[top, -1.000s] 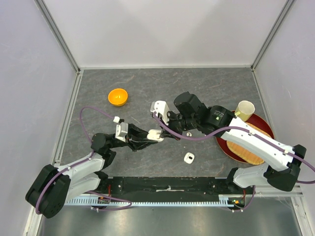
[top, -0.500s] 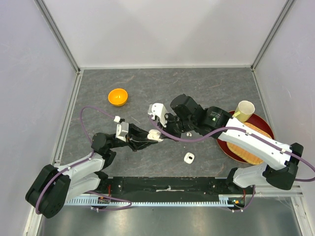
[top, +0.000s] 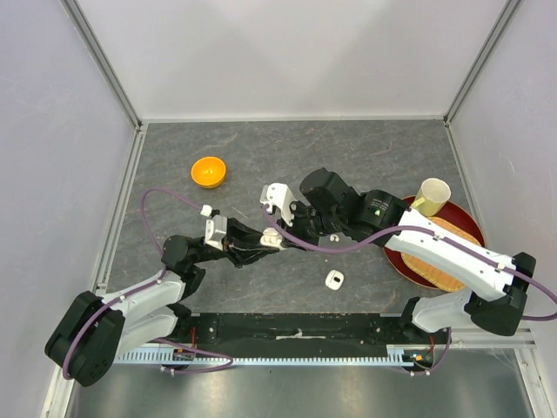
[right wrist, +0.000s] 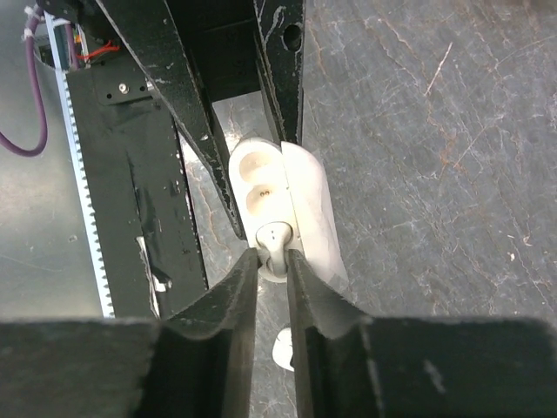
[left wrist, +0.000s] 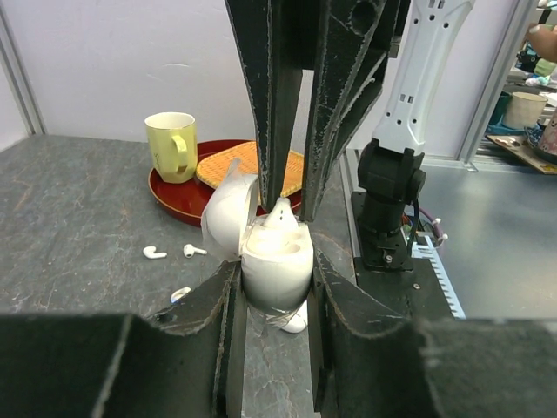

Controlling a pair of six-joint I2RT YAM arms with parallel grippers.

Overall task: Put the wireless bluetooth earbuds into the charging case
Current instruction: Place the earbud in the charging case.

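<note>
My left gripper [top: 266, 240] is shut on the open white charging case [left wrist: 277, 266], held upright above the table with its lid [left wrist: 228, 218] swung back. My right gripper [right wrist: 271, 261] is opening around a white earbud [right wrist: 274, 244], which sits at the mouth of the case's near slot. The other two hollows in the case [right wrist: 261, 187] show empty. From the left wrist, the earbud [left wrist: 281, 212] pokes up out of the case between the right fingers [left wrist: 283, 104]. Two loose earbuds [left wrist: 155, 253] [left wrist: 193, 251] lie on the table.
A second small white case [top: 334, 279] and a small white piece [top: 333, 238] lie near the middle. An orange bowl [top: 209, 171] stands at the far left. A red tray [top: 407, 259] with a bamboo mat [top: 444, 257] and a yellow mug [top: 432, 194] is on the right.
My right gripper has stayed nearly in place and begun to open. My left gripper has stayed still with the case.
</note>
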